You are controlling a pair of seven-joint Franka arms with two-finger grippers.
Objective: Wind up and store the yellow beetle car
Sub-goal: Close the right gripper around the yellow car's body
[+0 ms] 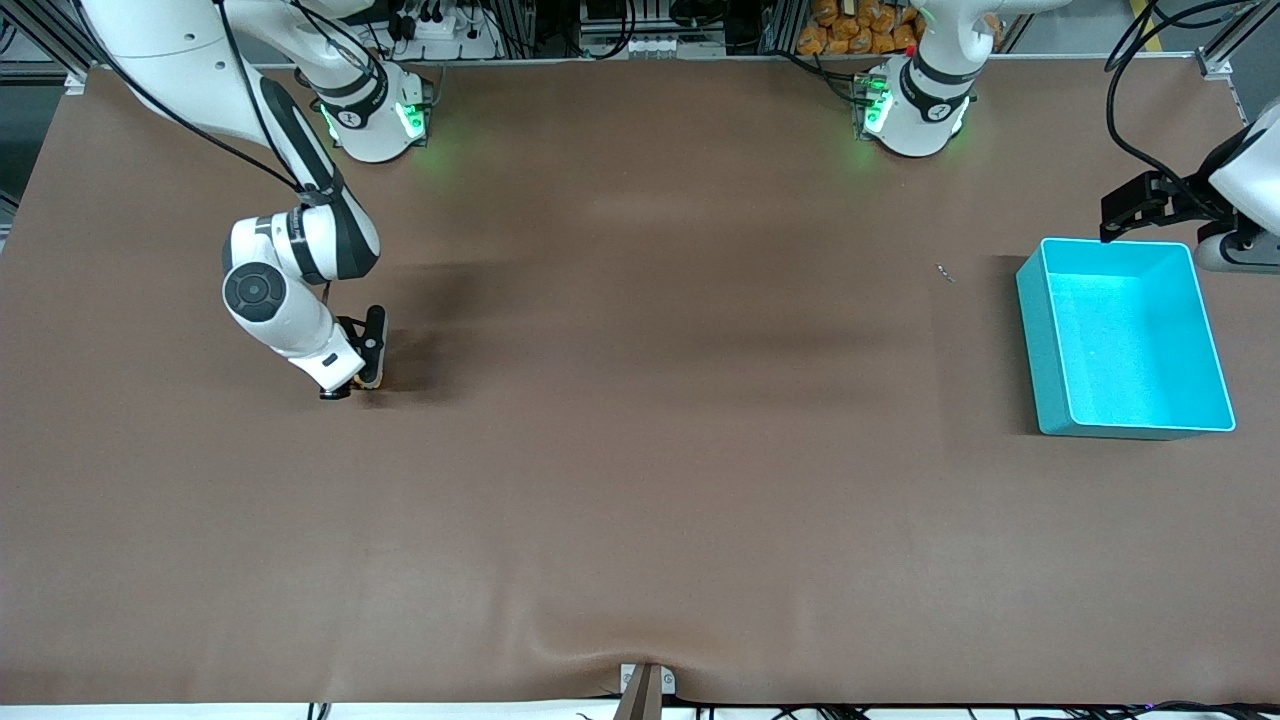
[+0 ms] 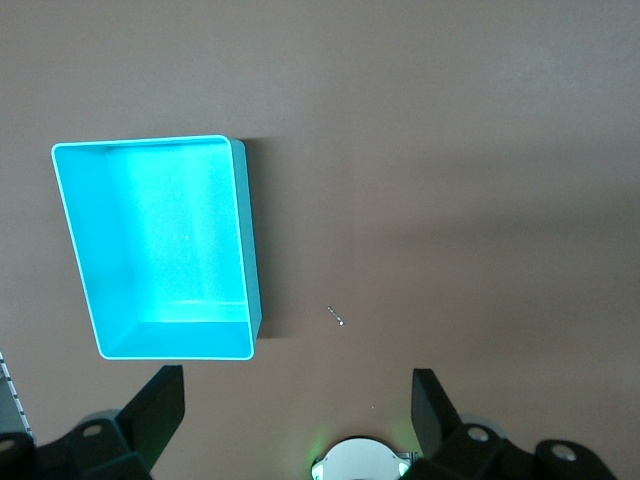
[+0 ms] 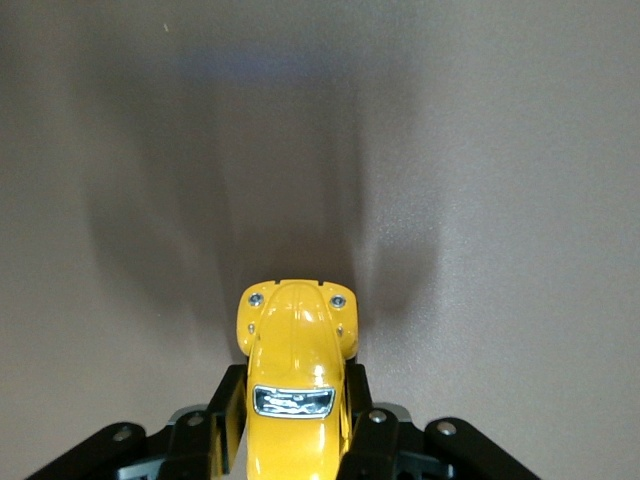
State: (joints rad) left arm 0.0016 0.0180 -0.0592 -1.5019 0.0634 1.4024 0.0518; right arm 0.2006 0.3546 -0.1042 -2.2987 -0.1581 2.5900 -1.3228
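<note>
While the left gripper (image 2: pixel 290 420) waits open-jawed, right gripper (image 3: pixel 290 440) jaws clamp the yellow beetle car (image 3: pixel 295 385)

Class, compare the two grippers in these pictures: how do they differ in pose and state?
The right gripper is shut on the yellow beetle car, down at the table; the left gripper is open and holds nothing. The right gripper works toward the right arm's end; the left gripper waits above the table beside the turquoise bin. Both have black two-finger jaws.
</note>
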